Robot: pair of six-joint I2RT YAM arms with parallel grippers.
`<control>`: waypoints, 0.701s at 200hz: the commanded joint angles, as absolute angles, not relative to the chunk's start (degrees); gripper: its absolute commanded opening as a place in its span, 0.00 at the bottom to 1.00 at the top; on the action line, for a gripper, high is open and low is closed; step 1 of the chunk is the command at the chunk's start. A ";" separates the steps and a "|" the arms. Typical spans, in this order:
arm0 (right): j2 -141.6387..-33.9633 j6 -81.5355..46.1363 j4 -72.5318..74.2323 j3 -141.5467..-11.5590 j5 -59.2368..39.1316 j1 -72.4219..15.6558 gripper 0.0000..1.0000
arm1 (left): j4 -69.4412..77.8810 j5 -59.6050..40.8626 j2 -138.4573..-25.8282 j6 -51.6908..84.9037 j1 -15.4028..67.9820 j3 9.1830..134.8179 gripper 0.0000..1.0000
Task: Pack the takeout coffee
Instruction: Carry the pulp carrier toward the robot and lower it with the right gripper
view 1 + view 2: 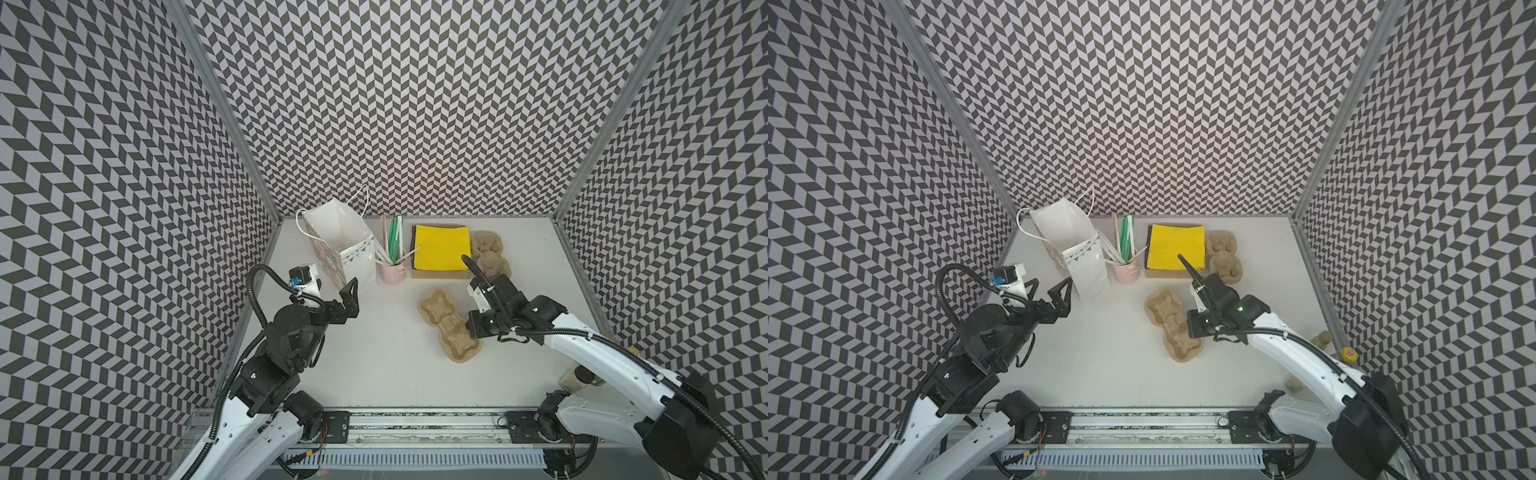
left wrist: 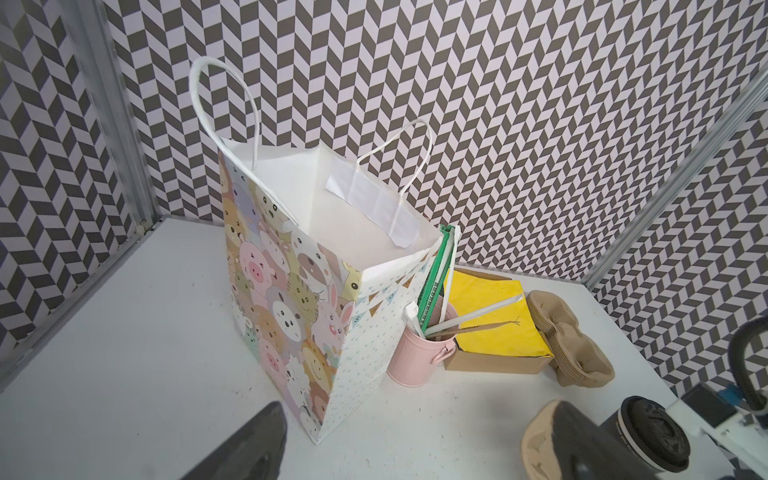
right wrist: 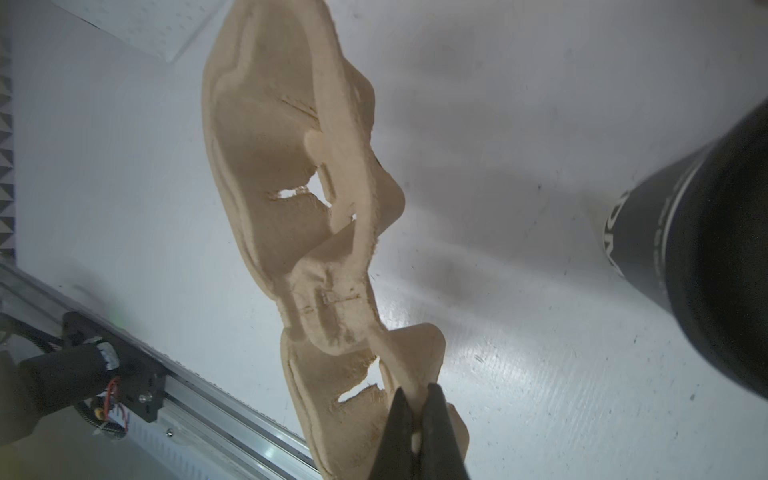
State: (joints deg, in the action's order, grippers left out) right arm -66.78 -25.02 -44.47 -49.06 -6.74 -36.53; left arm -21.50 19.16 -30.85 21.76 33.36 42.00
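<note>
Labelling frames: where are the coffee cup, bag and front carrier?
coffee cup (image 2: 653, 434), left wrist view, on its black lid.
bag (image 1: 359, 268), in a top view, on its dotted side panel.
front carrier (image 1: 446, 326), in a top view, on its middle.

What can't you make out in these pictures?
- Coffee cup: hidden under the right arm in both top views; cut off by the edge in the right wrist view.
- Its lettering: blurred in the right wrist view.
- Paper bag bottom: behind its front wall, left wrist view.
- Right gripper: under its own arm in both top views.
</note>
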 commanded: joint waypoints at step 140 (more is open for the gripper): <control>-63.72 -29.53 -42.20 -51.00 2.04 -42.46 0.41 | -20.83 15.12 -34.23 21.10 33.46 41.31 1.00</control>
State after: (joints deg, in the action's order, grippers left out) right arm -65.30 -28.80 -43.05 -46.96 -0.21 -41.39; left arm -21.47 15.68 -34.17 21.58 33.36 41.78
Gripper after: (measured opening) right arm 0.413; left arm 0.997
